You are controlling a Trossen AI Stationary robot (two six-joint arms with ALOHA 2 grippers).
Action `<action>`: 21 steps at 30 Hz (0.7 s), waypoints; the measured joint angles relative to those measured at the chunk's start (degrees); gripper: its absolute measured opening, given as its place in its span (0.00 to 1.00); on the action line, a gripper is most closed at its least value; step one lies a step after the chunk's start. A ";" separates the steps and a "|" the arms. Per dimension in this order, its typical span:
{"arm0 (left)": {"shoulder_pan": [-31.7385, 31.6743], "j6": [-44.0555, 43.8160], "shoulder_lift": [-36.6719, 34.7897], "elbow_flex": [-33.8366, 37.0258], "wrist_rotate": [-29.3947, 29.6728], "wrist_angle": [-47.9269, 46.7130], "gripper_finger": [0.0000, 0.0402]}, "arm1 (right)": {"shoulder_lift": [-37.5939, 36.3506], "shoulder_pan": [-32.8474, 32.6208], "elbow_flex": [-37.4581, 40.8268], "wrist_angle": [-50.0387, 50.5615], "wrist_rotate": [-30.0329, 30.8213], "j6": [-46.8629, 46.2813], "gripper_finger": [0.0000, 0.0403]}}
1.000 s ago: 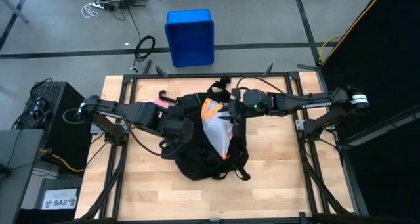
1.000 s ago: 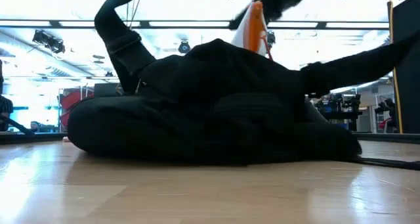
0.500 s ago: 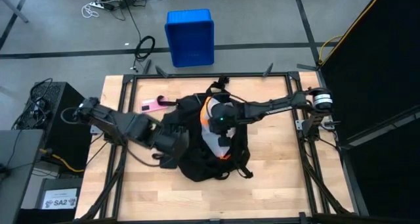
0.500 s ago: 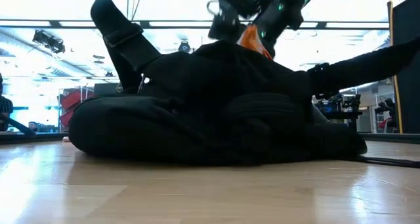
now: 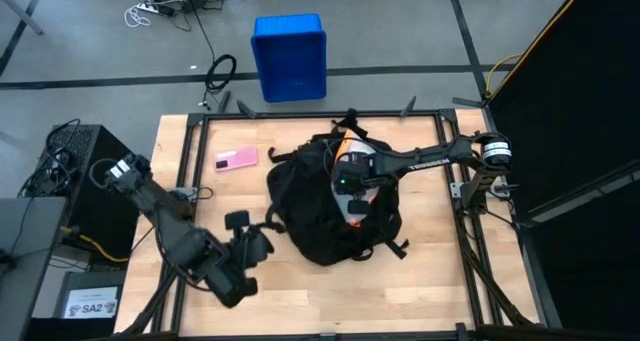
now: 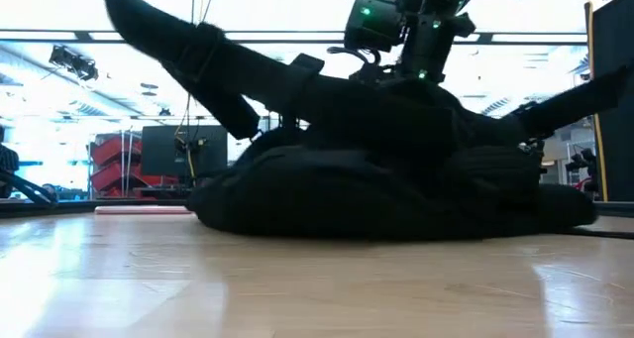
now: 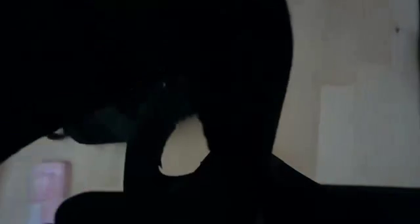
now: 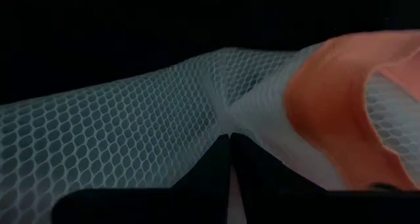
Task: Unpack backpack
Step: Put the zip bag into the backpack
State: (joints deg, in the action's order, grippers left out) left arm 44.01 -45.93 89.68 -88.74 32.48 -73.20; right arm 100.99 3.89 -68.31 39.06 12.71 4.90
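**Both claws clamped on a backpack mid-table**

Nearest the front edge of the pale wooden table (image 5: pixel 430 281), the left claw (image 5: pixel 262 243) is closed on a black strap (image 5: pixel 270 221) of the large black soft fabric backpack (image 5: pixel 320 221), which lies at the table's middle. Above the bag, the right claw (image 5: pixel 355 196) is pinched tight on white mesh fabric with orange trim (image 8: pixel 197 119). Farther back lie a flat pink rectangular item (image 5: pixel 236 159) and, on the floor, a blue plastic crate (image 5: pixel 289 56).

Grey floor (image 5: pixel 100 41) — blue crate (image 5: pixel 289 56), cables (image 5: pixel 170 6)
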 joint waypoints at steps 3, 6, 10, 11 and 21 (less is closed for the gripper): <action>1.74 -3.13 -1.44 7.45 0.54 8.39 0.00 | 0.02 -0.91 1.05 1.09 0.11 -1.50 0.00; 2.13 -4.47 -5.06 18.74 0.62 22.33 0.00 | 0.00 -2.04 3.23 -2.44 -1.10 -1.82 0.00; 1.58 -5.46 -11.49 36.36 -0.68 45.65 0.00 | -0.09 -3.52 5.20 -5.25 -2.35 -3.67 0.00; 1.28 -5.70 -13.15 40.21 -0.79 50.86 0.00 | -0.08 -3.86 5.49 -5.51 -2.49 -4.22 0.00; -2.09 -5.52 -23.22 56.91 8.70 64.38 0.00 | -0.11 -7.11 7.92 -6.50 -3.47 -9.96 0.00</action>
State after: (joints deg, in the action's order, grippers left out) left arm 41.92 -51.45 66.46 -31.83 41.18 -8.82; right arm 100.88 -3.21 -60.40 32.56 9.24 -5.07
